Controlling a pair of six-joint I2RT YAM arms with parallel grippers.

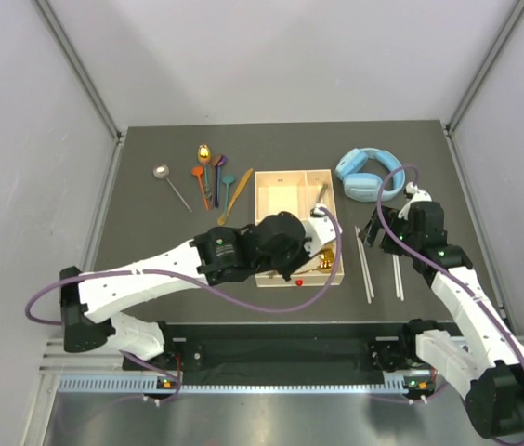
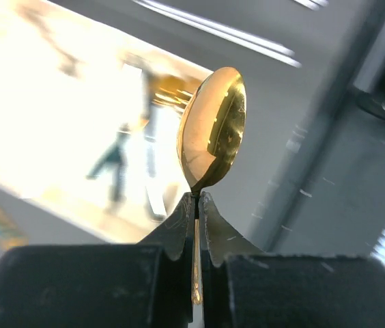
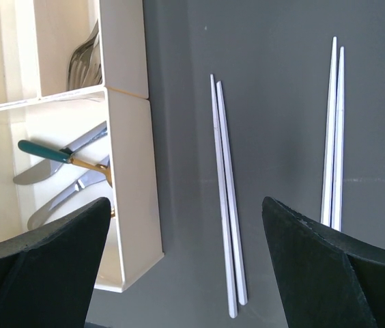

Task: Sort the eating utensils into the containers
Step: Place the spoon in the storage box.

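Top view: the left arm [image 1: 243, 249] covers most of the tray's [image 1: 285, 197] large near section, so its contents are unreadable. Left wrist view: background blurred and washed out; the gold spoon [image 2: 213, 126] handle is buried in the left claw [image 2: 197, 205]. Right wrist view: the lower ends of the outer chopstick pair [image 3: 334, 137] are hidden behind the right claw [image 3: 186, 205] — tray cut off by the left edge.

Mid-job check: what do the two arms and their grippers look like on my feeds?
Both the left arm and right arm have white links with black joint housings. A purple cable loops along each. The left gripper and right gripper have matte black fingers, broad at the base and tapering to the tips.
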